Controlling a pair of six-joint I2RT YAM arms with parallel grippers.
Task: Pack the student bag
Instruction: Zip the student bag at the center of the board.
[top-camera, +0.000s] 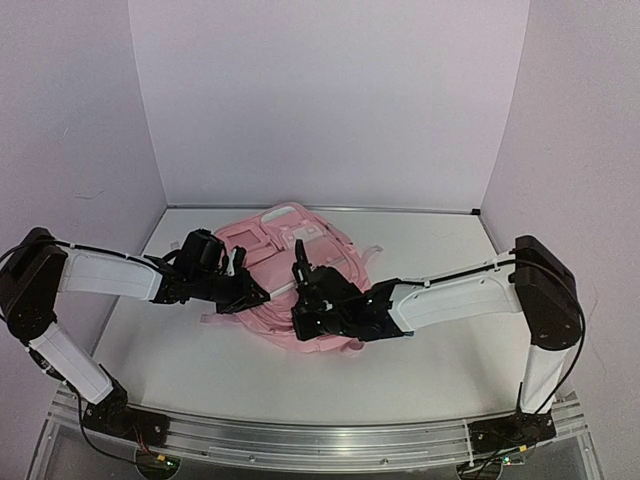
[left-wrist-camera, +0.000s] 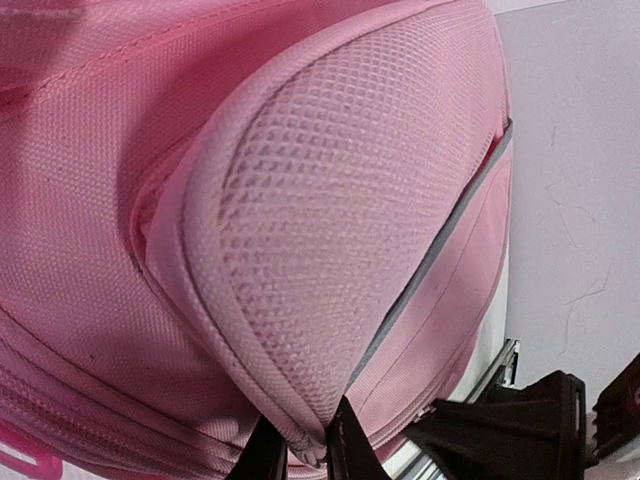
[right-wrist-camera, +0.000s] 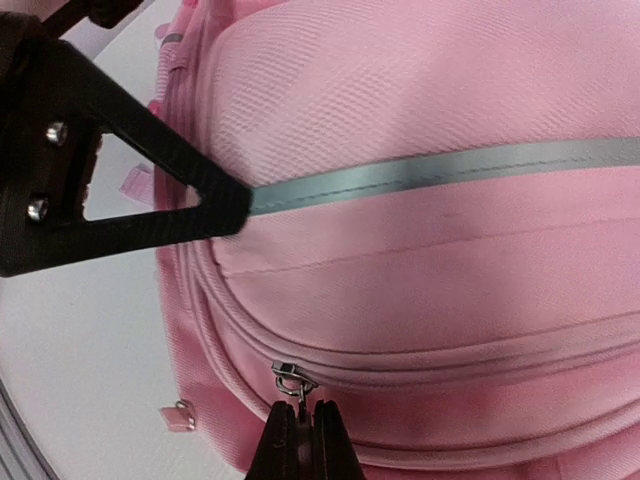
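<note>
The student bag (top-camera: 290, 255) is a soft pink backpack lying flat on the white table, mid-view between my two arms. My left gripper (top-camera: 262, 294) reaches in from the left. In the left wrist view it (left-wrist-camera: 305, 442) is shut on the piped seam at the lower edge of the bag's mesh-textured pink panel (left-wrist-camera: 330, 200). My right gripper (top-camera: 300, 314) comes in from the right at the bag's near side. In the right wrist view it (right-wrist-camera: 300, 418) is shut on the metal pull of a zip slider (right-wrist-camera: 289, 376) on a curved front zip. A pale grey-green strip (right-wrist-camera: 450, 165) crosses the bag above it.
A black finger of the left gripper (right-wrist-camera: 120, 180) fills the upper left of the right wrist view, its tip at the grey-green strip. A small pink tab with a buckle (right-wrist-camera: 178, 415) lies on the table (top-camera: 450, 260). An aluminium rail (top-camera: 300, 440) runs along the near edge; walls enclose the back and sides.
</note>
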